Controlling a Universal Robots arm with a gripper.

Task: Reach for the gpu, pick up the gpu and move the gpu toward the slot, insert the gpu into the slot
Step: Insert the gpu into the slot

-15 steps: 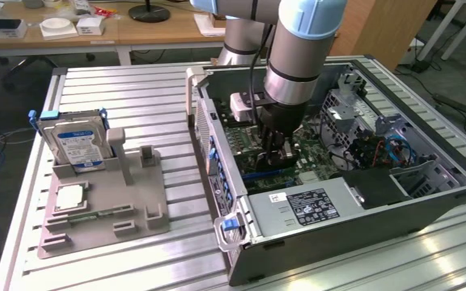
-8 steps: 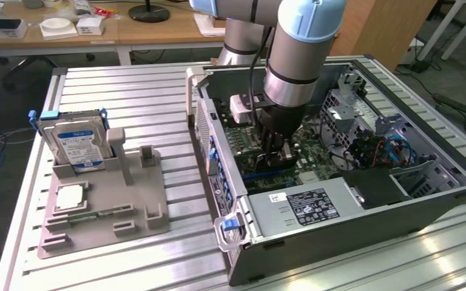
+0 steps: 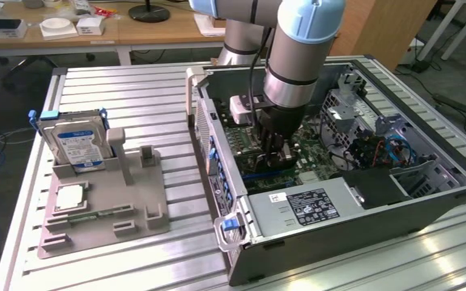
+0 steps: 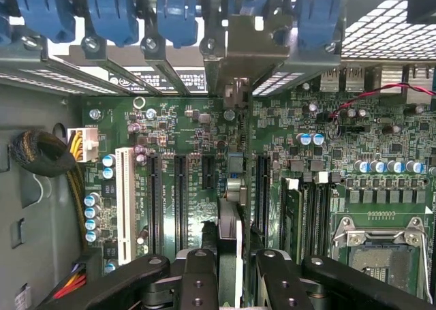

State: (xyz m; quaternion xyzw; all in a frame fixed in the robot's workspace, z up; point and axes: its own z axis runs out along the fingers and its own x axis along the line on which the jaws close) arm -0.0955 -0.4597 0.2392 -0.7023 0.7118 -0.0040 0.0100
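Now the fingers (image 4: 235, 272) clamp the gpu (image 4: 230, 238) edge-on, upright above the motherboard (image 4: 184, 140) inside the computer case (image 3: 363, 212), so its edge meets the slot.

Even, bright indoor light fills the exterior view, with no hard shadows across the ribbed aluminium table (image 3: 136, 97). Pale glare streaks lie on the table's slats toward the exterior view's right near corner, and a soft sheen runs down the arm's silver sleeve (image 3: 293, 73). The inside of the computer case (image 3: 427, 203) is dimmer, its far recesses shaded. The near part of the arm looks soft, slightly out of focus. In the wrist view, the motherboard (image 4: 184, 146) is evenly lit and sharp; white light blows out through the perforated case wall (image 4: 385, 34), while the dark fingers (image 4: 197, 283) blur close to the lens.
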